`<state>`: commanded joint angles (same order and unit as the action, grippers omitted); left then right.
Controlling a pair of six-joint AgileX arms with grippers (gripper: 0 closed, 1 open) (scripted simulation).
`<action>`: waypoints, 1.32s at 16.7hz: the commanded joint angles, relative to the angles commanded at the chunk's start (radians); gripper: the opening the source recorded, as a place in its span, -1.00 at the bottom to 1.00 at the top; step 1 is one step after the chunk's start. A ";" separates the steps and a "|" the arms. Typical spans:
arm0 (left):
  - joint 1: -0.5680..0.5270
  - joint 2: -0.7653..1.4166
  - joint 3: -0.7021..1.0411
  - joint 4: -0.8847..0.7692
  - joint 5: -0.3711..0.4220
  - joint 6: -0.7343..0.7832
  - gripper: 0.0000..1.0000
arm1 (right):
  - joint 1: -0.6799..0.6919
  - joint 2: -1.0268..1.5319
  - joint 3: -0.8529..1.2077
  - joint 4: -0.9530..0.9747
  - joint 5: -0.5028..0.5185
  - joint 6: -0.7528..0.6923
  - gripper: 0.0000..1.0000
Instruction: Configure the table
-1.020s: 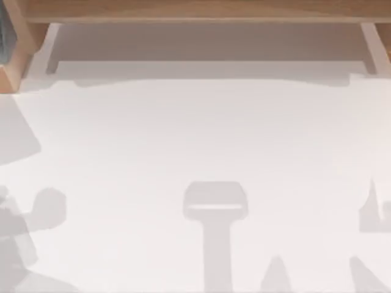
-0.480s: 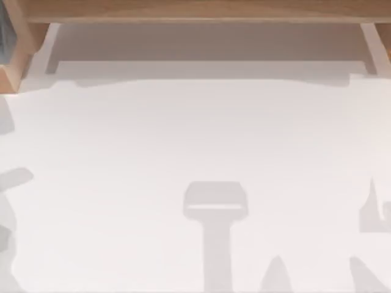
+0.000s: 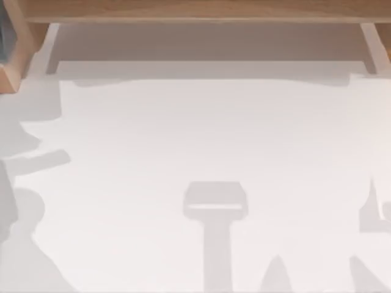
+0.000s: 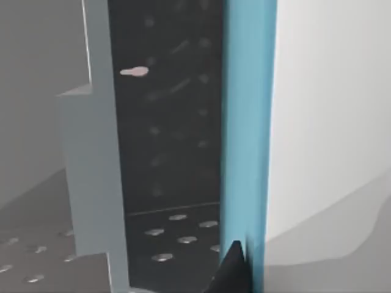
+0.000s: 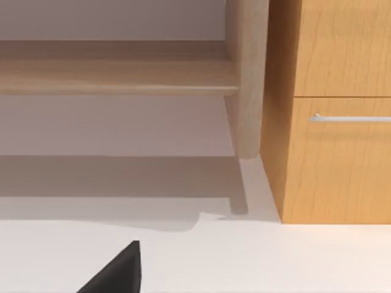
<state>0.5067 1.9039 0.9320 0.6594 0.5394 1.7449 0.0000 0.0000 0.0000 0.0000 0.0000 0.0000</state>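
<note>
Bare table, both my arms off to its sides

The white table (image 3: pixel 201 134) runs wide, left to right, under a wooden ledge (image 3: pixel 195 9) at twelve o'clock. My left gripper (image 4: pixel 235 268) faces a blue-edged perforated rack (image 4: pixel 244 122) off toward nine o'clock; my right gripper (image 5: pixel 119 268) looks toward twelve at a post (image 5: pixel 247 79) and wooden cabinet (image 5: pixel 336 110). I can't tell either grip's state, nor which arm is nearer.

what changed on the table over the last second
Only the shadows at the left edge of the table changed: the round blob low on the left gave way to larger patches and a bar-shaped one higher up. The middle and right shadows and the wooden ledge stayed as they were.
</note>
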 joint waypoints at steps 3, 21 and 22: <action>0.000 0.000 0.000 0.000 0.000 0.000 -1.00 | 0.000 0.000 0.000 0.000 0.000 0.000 1.00; -0.040 0.091 0.111 -0.013 -0.037 -0.014 -0.10 | 0.000 0.000 0.000 0.000 0.000 0.000 1.00; -0.040 0.091 0.111 -0.013 -0.037 -0.014 0.06 | 0.000 0.000 0.000 0.000 0.000 0.000 1.00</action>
<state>0.4667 1.9947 1.0426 0.6469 0.5027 1.7309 0.0000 0.0000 0.0000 0.0000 0.0000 0.0000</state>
